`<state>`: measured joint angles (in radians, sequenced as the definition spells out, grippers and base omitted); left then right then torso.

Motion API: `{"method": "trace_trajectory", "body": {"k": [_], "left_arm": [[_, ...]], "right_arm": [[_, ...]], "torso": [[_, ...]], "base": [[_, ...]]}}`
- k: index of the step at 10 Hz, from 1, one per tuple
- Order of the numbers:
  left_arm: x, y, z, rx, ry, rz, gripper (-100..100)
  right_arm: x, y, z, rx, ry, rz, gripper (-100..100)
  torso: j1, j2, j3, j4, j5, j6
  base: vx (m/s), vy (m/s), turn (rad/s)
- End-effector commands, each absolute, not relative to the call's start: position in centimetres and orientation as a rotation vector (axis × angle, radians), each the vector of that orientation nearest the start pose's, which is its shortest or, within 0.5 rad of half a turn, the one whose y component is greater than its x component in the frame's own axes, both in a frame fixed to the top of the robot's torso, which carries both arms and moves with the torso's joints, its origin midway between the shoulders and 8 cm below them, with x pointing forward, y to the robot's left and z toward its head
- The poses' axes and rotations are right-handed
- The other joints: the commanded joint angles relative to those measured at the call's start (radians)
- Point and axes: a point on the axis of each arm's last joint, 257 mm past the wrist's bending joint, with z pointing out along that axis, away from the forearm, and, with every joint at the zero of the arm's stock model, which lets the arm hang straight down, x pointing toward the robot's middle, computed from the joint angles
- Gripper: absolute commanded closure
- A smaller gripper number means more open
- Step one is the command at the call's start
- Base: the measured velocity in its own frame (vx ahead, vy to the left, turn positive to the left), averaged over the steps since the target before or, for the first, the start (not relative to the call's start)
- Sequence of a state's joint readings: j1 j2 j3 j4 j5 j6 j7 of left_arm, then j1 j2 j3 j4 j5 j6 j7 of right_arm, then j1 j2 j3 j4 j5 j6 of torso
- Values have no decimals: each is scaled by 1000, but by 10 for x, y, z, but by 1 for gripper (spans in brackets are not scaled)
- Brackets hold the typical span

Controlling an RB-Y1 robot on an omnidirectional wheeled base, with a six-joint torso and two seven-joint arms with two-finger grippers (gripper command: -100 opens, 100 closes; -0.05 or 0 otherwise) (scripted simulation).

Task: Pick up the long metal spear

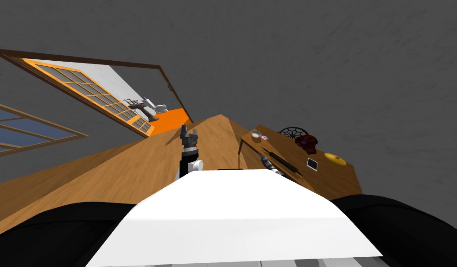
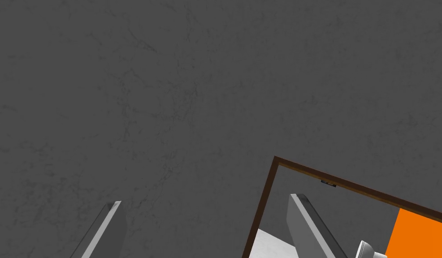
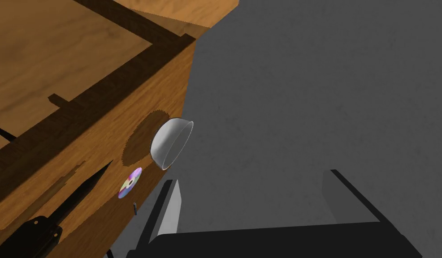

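My right gripper [image 3: 253,177] is spread, its two fingers [image 3: 167,210] standing apart with only grey background between them and nothing held. It hangs just off the edge of the wooden table [image 3: 148,103], pointing along that edge toward the pale bowl [image 3: 172,141] and the small shiny disc [image 3: 130,182] beyond its tips.

The spear [image 3: 79,192] lies flat on the table top, off to the side of my gripper, past the finger nearer the table and apart from it. It looks dark, not bright. Its long axis runs roughly the way my gripper points, slanting slightly inward, with the blade tip toward the bowl and disc and the shaft trailing back past my hand. From the head view the spear [image 1: 282,161] shows as a long dark rod lying along the table [image 1: 334,178].

My left gripper [image 1: 189,134] is raised well away on the far side of my chest, fingers also spread and empty [image 2: 205,199], so the right arm is clearly the nearer one.

I judge the next move to be a sideways shift over the table top, plus a wrist turn so the fingers straddle the shaft across its length.
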<state>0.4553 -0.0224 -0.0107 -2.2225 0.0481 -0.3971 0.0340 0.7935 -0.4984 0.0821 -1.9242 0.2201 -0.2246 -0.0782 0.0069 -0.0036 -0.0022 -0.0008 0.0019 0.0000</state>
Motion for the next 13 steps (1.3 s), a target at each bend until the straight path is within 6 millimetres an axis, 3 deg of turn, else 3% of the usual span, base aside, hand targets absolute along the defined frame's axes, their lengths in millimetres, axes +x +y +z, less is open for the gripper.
{"method": "trace_trajectory", "body": {"k": [1, 2, 3, 5, 6, 7, 8, 9, 10, 12, 13], "left_arm": [[374, 282, -7, -817, 635, -1363, 0], [374, 282, -7, -817, 635, -1364, 0], [374, 282, -7, -818, 635, -1364, 0], [374, 282, -7, -817, 635, -1364, 0], [374, 282, -7, -817, 635, -1363, 0], [374, 282, -7, -817, 635, -1363, 0], [374, 282, -7, -817, 635, -1363, 0], [374, 282, -7, -817, 635, -1363, 0], [374, 282, -7, -817, 635, -1363, 0], [374, 282, -7, -817, 635, -1363, 0], [374, 282, -7, -817, 635, -1363, 0]], "right_arm": [[267, -335, -353, 885, 1829, 697, -100], [245, -348, -377, 890, 1909, 625, -100], [245, -349, -377, 893, 1911, 620, -100], [198, -375, -419, 886, 2069, 469, -100], [198, -376, -420, 889, 2071, 465, -100], [173, -389, -437, 875, 2149, 387, -100], [173, -389, -437, 875, 2149, 387, -100], [149, -401, -452, 852, 2225, 314, -100], [148, -402, -453, 854, 2227, 311, -100], [101, -425, -477, 784, 2374, 167, -100], [99, -426, -478, 785, 2377, 163, -100]], "torso": [[0, 0, 0, 0, 0, 0], [-1, 0, 0, 0, 0, 0], [0, -1, -1, 0, 0, 0], [-3, 1, 0, 0, -1, 0], [-3, 0, 0, 0, -1, 0], [-4, 1, 0, 0, -1, 0], [-3, 0, 0, 0, -1, 0], [-4, 1, 0, 0, -1, 0], [-5, 1, 1, 0, -1, 0], [-6, 1, 1, 0, -1, 0], [-7, 1, 0, 0, -1, 0]], "base": [[70, 80, 78], [96, 106, 117], [63, 74, 27], [59, 66, 117], [60, 44, 54], [70, 68, 105], [53, 49, 43], [53, 25, 96], [48, 11, 63], [60, 9, 178], [49, -9, 54]]}}
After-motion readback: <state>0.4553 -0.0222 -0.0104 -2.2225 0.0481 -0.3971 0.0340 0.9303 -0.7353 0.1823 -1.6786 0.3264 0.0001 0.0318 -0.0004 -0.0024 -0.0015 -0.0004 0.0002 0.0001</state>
